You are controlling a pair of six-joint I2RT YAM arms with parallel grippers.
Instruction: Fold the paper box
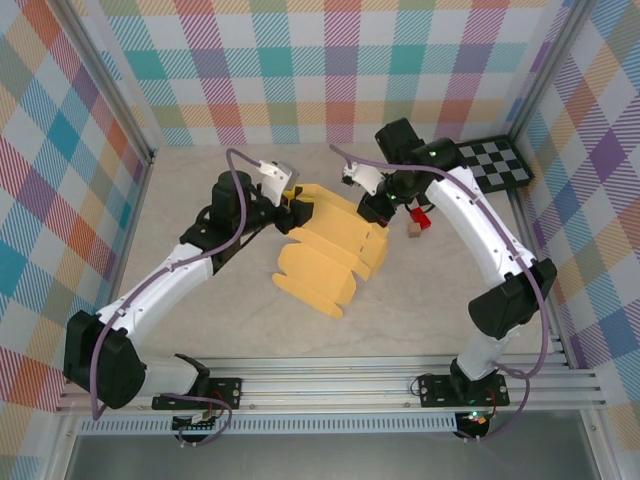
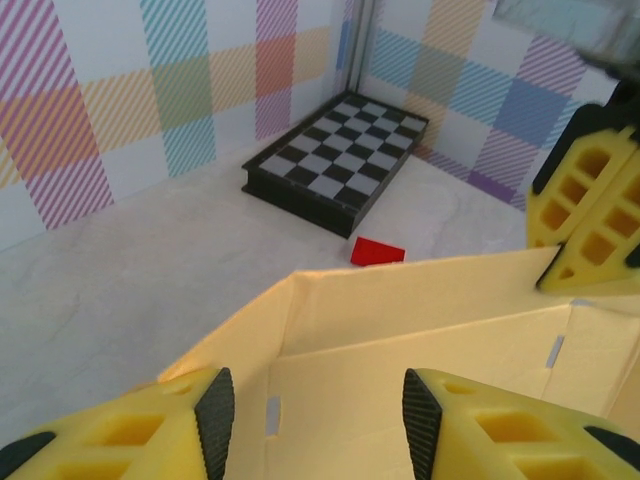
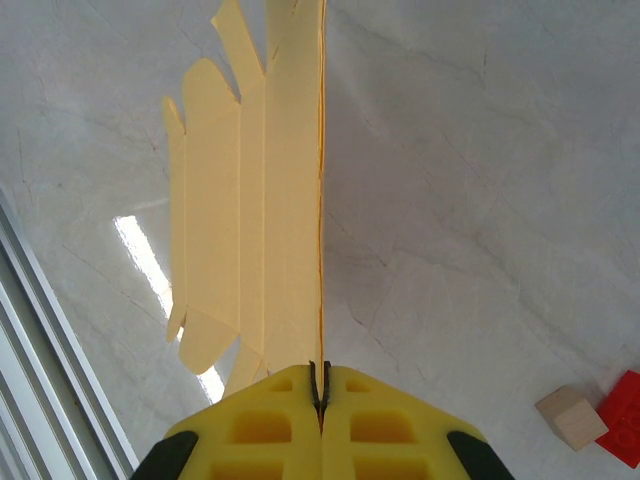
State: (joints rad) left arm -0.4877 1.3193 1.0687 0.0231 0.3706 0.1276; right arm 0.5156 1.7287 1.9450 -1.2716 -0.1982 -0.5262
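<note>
- We've got the paper box (image 1: 325,255) above the middle of the table, mostly a flat die-cut sheet. Its long axis runs far to near, and the scalloped tabs fan out toward the near side.
- The right gripper (image 3: 320,378) is pinched tight on the thin edge of one panel, which is held upright. The rest of the sheet hangs in the air to the left of that panel.
- The left gripper (image 2: 320,412) has its fingers partly open, gripping nothing. From its wrist view the raised panel and its crease lie straight ahead, just beyond the pads.
- So the fold line sits between the two arms. The right arm holds the far-right side and the left arm is the free one at the far-left corner. We reckon the left does the next push.
- It's no container yet, just one raised wall with nothing sitting in it.
- The red block (image 1: 421,217) and the small wooden cube (image 1: 413,231) sit just right of the right gripper, off the sheet. The checkerboard (image 1: 497,163) is in the far-right corner.
</note>
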